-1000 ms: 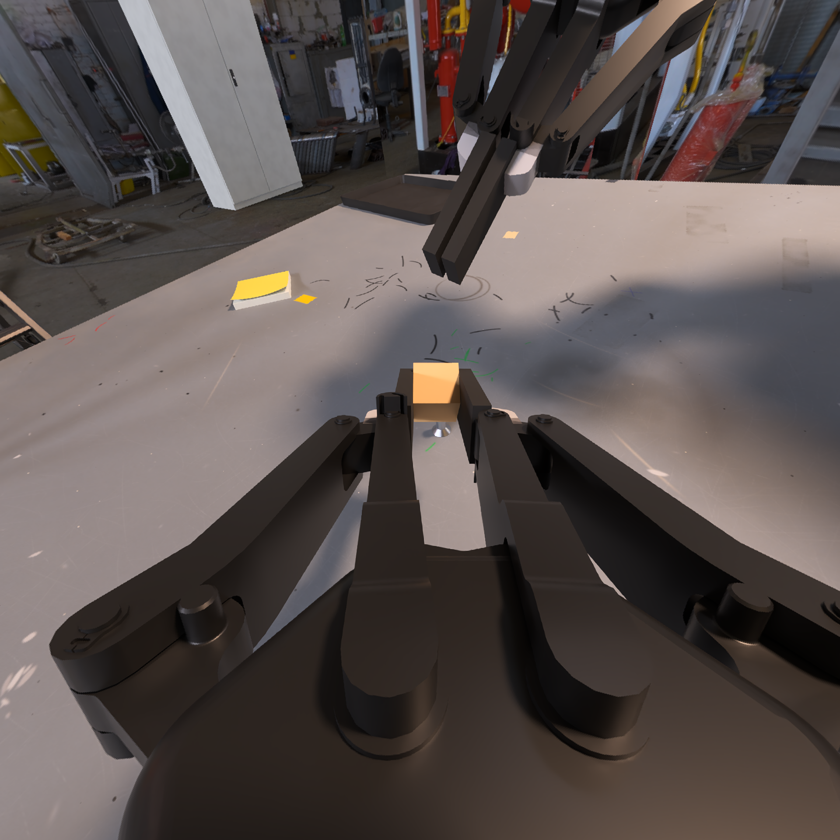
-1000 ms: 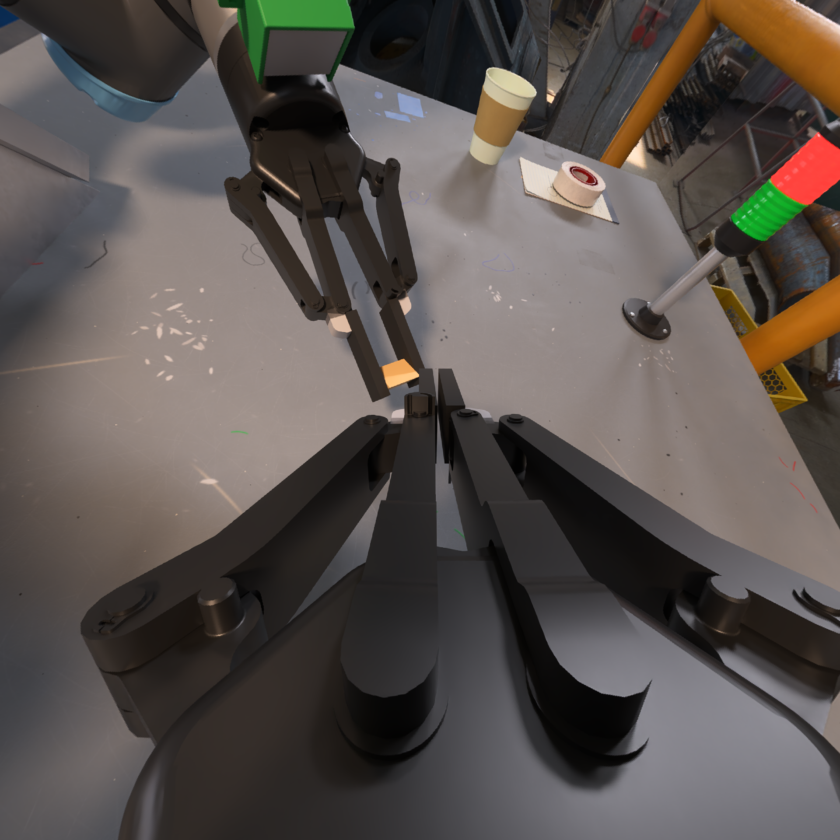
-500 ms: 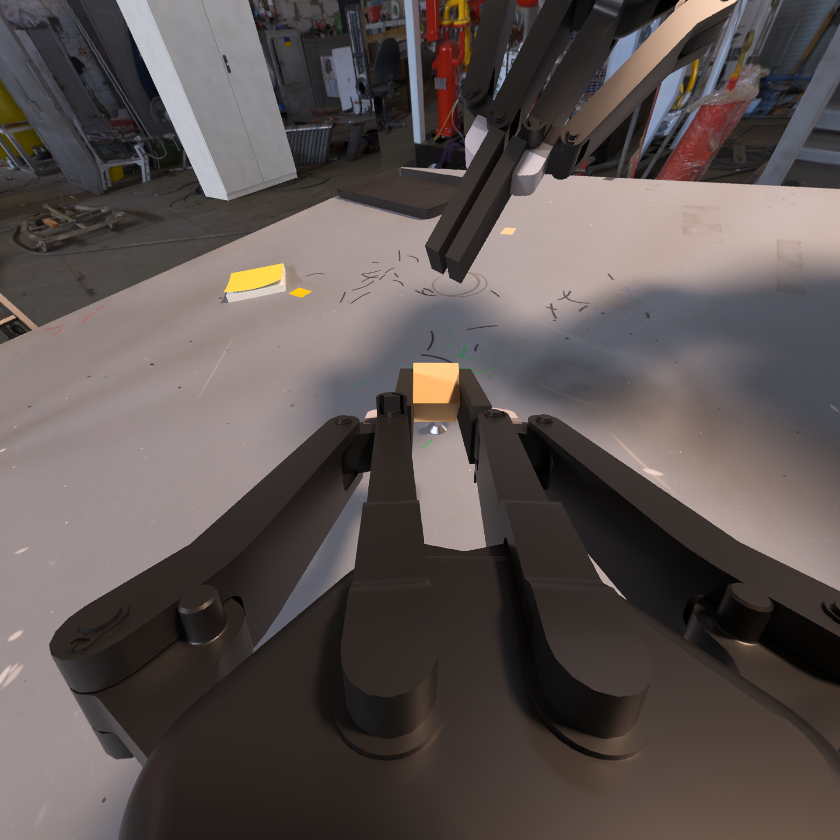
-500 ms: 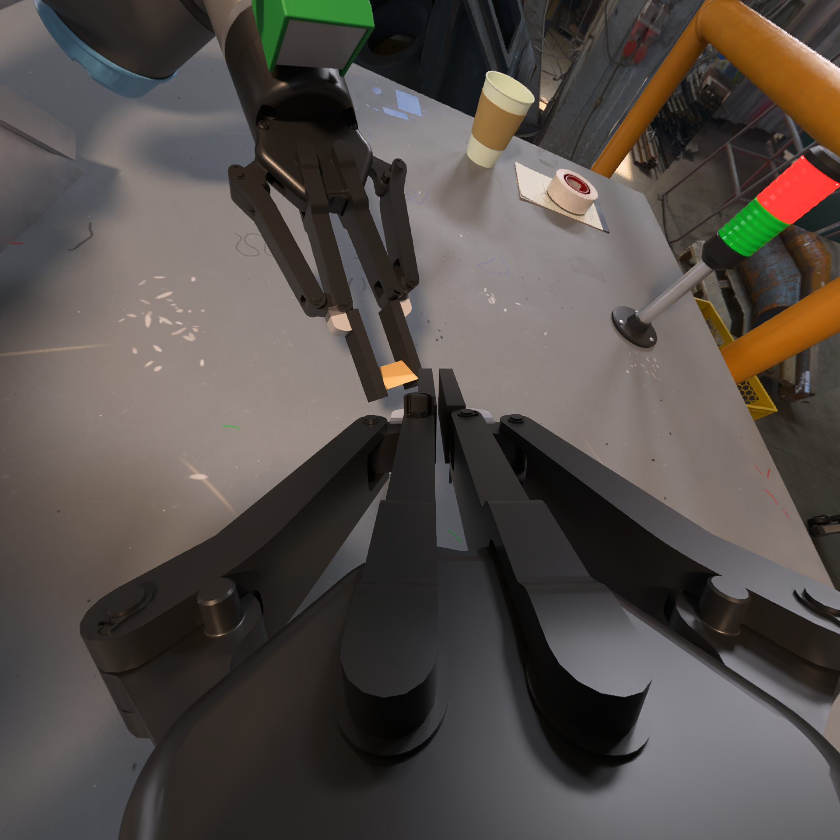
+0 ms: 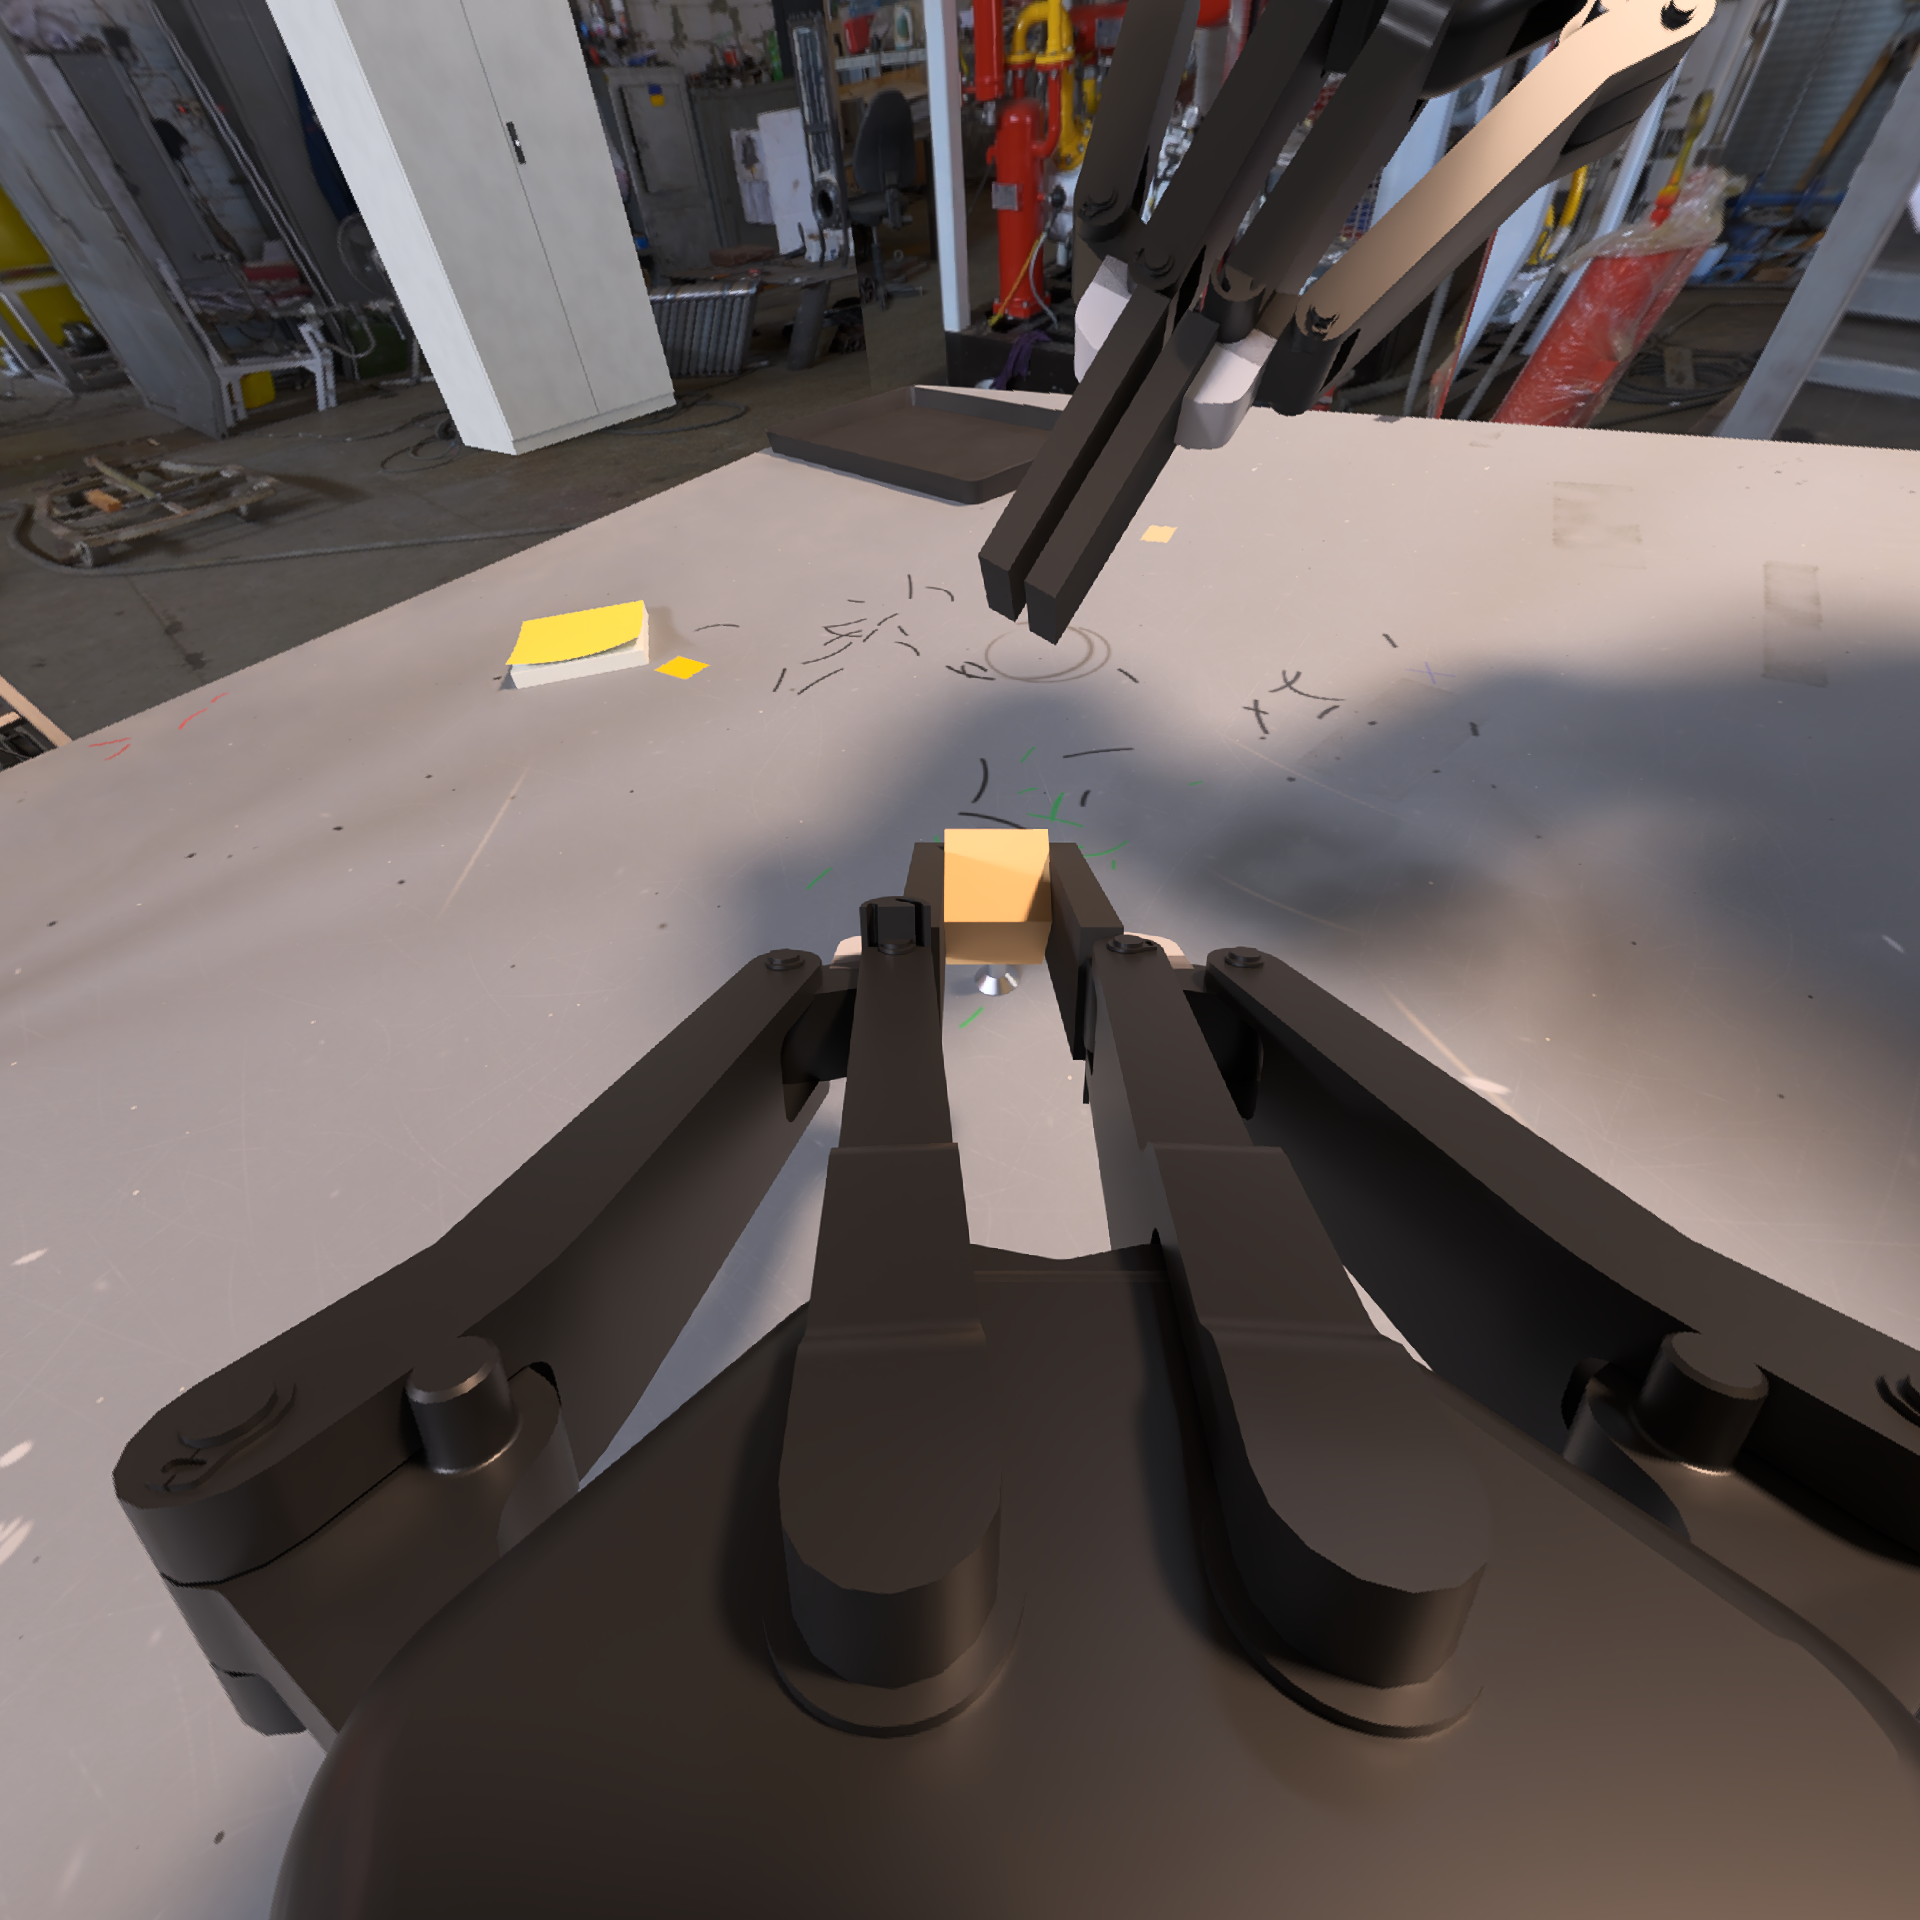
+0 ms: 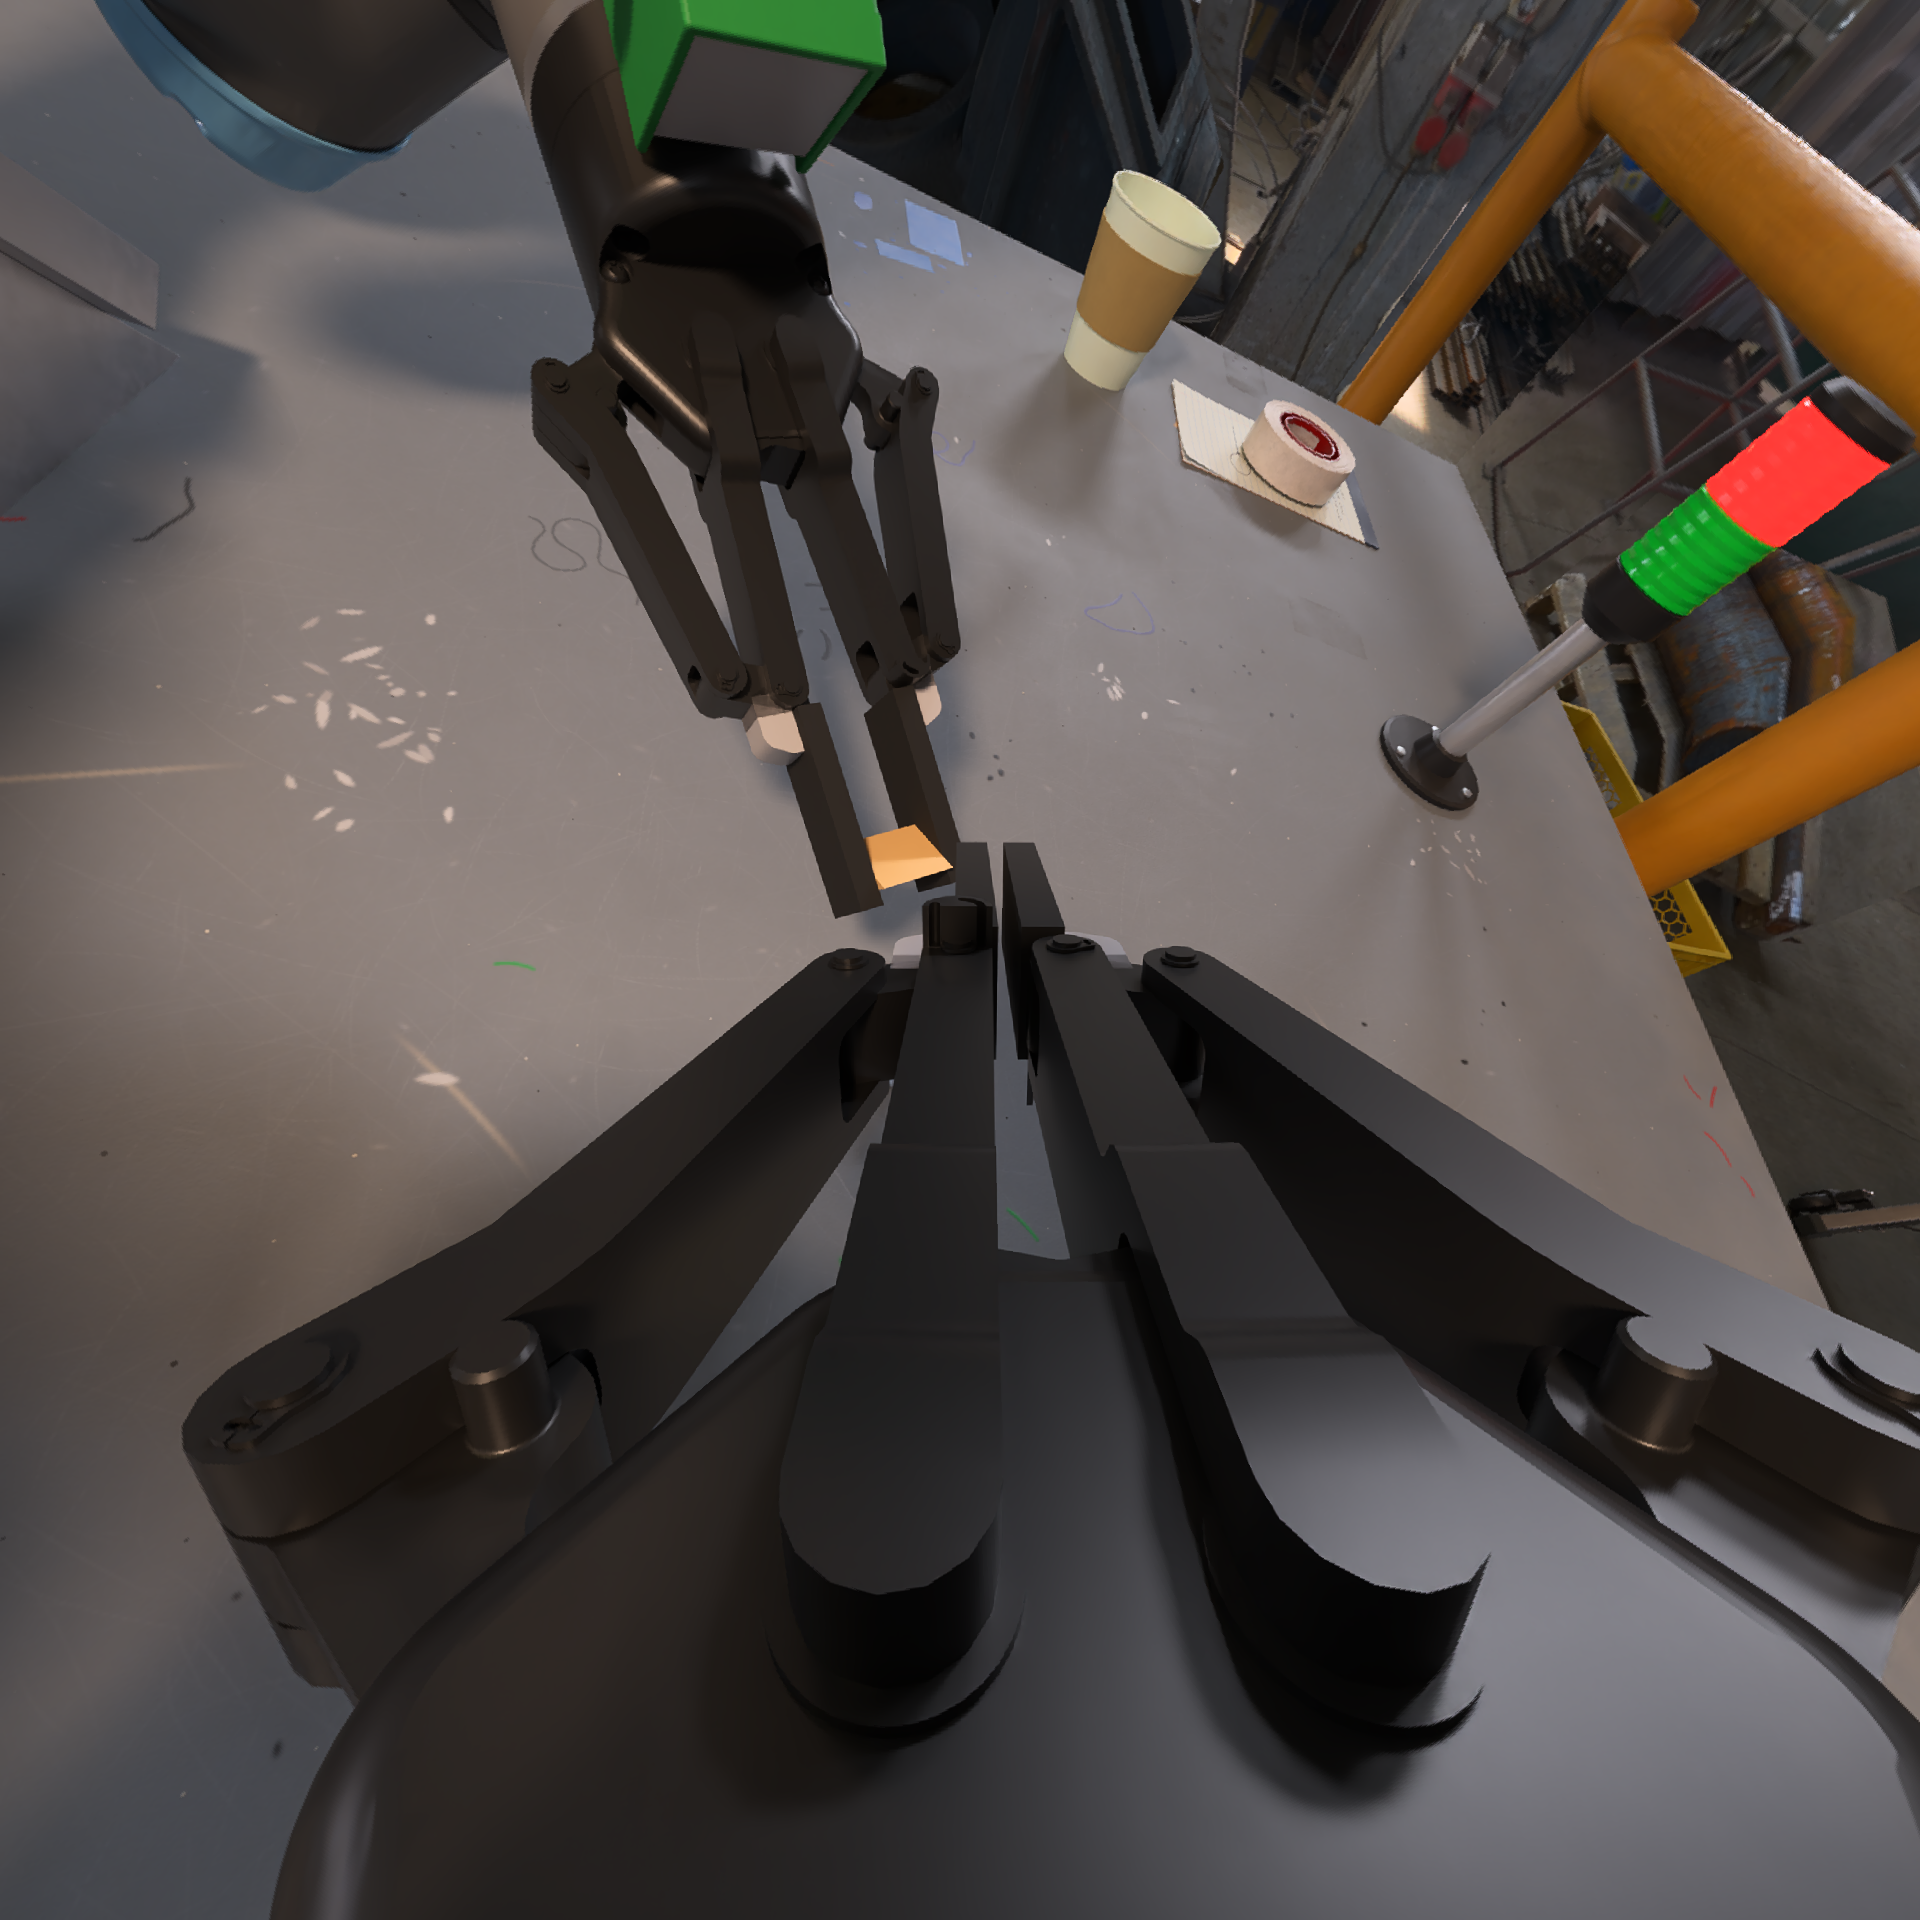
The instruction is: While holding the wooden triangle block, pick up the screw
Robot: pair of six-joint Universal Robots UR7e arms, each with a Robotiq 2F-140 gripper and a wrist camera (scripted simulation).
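Observation:
My left gripper is shut on the wooden triangle block, a tan block held just above the grey table. The screw, small and silver, stands on the table right under the block, between my left fingers. My right gripper is shut with nothing visible between its fingertips. It hangs above the table close beside the block and the left gripper. It also shows in the left wrist view, beyond the block. The screw is hidden in the right wrist view.
A yellow sticky-note pad lies far left. A paper cup, a tape roll on a card and a signal-light pole stand toward the table's far right. Orange railing runs past the edge.
Both grippers keep their grips and the block stays held over the screw. Both views have shifted slightly, and the left arm's wrist now sits more to the right in the right wrist view.

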